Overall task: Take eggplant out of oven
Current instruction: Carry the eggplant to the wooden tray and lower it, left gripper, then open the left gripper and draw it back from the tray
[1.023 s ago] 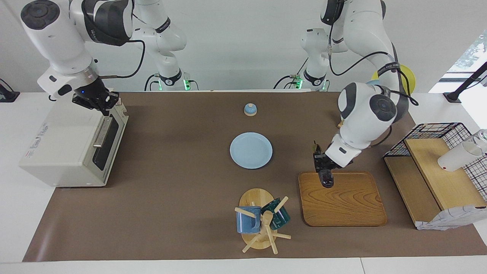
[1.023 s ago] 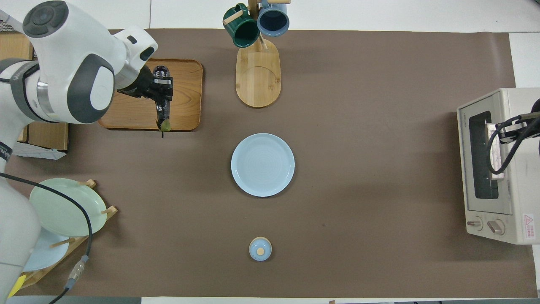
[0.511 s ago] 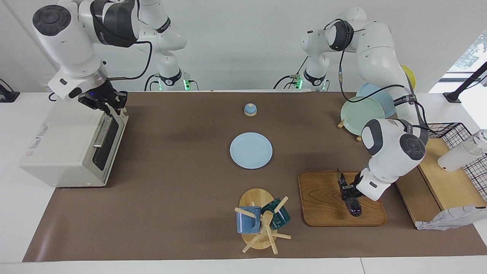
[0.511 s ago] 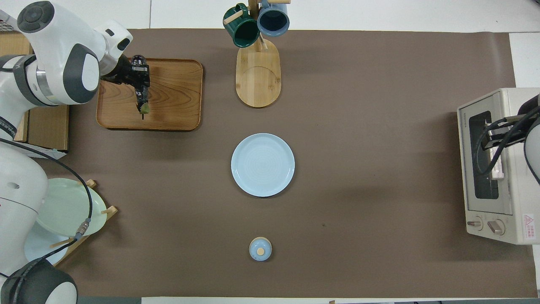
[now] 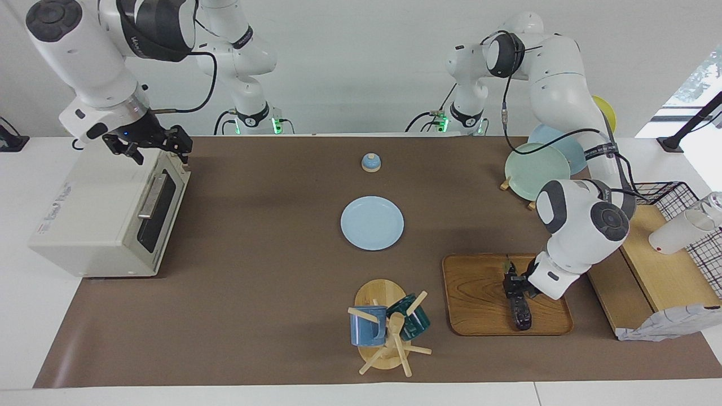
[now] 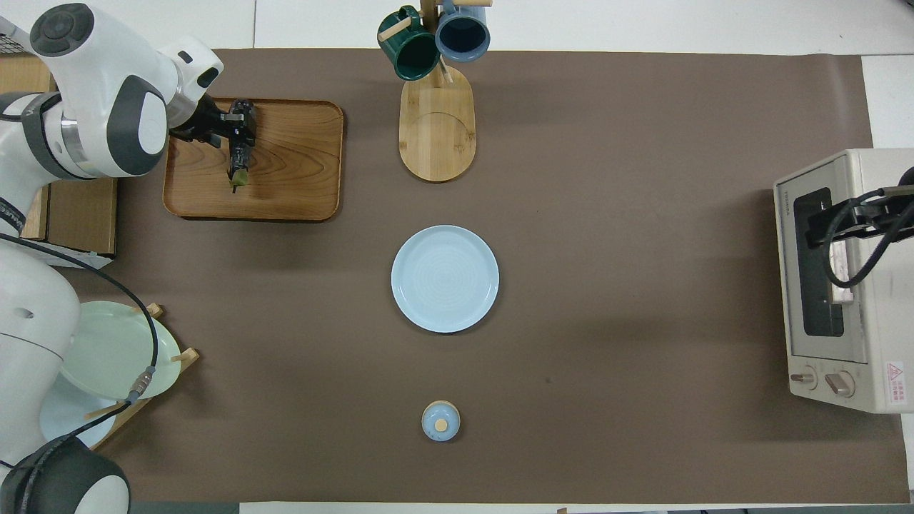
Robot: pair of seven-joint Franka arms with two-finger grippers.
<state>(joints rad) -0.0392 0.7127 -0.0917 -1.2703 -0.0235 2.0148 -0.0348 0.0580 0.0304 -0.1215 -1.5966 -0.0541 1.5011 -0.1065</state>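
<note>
The eggplant is lying on the wooden tray, stem end pointing toward the robots. The left gripper is sitting right over the eggplant at its middle, low on the tray; I cannot tell whether its fingers are gripping the eggplant or have let go. Taking the tray as my marker: the mug tree is standing beside it toward the right arm's end, the blue plate is lying nearer to the robots than the tray, toward the table's middle. The oven is sitting well apart from the tray at the right arm's end, door shut. The right gripper is hovering above the oven's top front edge, fingers spread and holding nothing.
</note>
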